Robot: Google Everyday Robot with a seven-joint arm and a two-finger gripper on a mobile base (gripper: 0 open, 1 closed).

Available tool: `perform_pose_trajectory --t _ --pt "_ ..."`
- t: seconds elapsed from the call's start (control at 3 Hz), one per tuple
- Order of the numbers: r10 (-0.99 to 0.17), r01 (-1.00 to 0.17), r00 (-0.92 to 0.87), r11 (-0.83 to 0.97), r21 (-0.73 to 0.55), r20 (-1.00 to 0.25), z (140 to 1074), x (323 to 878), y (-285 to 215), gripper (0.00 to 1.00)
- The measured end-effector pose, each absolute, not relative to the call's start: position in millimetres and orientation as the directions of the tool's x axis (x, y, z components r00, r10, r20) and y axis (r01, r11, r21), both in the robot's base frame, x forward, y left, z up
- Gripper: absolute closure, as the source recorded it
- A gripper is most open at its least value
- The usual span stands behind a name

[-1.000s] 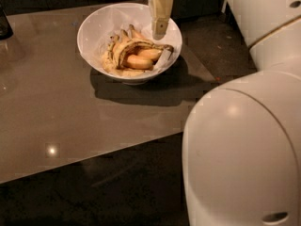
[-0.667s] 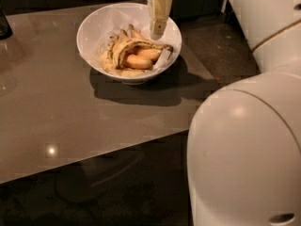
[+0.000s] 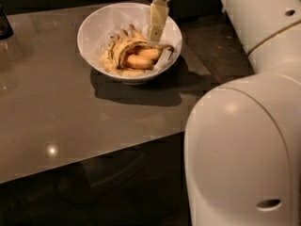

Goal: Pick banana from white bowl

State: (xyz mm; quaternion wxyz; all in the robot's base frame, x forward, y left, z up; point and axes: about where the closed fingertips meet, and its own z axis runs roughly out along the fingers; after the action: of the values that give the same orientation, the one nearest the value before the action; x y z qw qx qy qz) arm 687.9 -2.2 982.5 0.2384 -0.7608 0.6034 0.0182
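Observation:
The white bowl stands on the grey table toward its far side. Inside it lies the banana, pale yellow with dark streaks, curved around a plump orange-yellow banana. My gripper hangs down from above over the right half of the bowl, its cream-coloured tip just above the bananas' right end. Part of the bowl's far rim is hidden behind the gripper.
The grey table stretches left and toward me, with its front edge running across the lower part of the view. A dark object stands at the far left edge. My white arm fills the right side.
The gripper has stayed over the bowl's right half, lowered a little toward the bananas. The view has not shifted, and the bananas have not moved.

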Motion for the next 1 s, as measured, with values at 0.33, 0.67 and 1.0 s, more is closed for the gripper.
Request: perform_pose_trajectory --t 0.33,0.67,1.0 --pt "-0.913 -0.939 0.245 -0.141 -0.313 -0.325 973.9 690.3 -1.0 0.13" --pt "-0.913 -0.946 0.232 -0.131 -0.297 -0.335 969.4 692.6 0.8 0.31" --pt "-0.912 -0.949 0.225 -0.126 -0.288 -0.344 967.1 694.9 1.8 0.32"
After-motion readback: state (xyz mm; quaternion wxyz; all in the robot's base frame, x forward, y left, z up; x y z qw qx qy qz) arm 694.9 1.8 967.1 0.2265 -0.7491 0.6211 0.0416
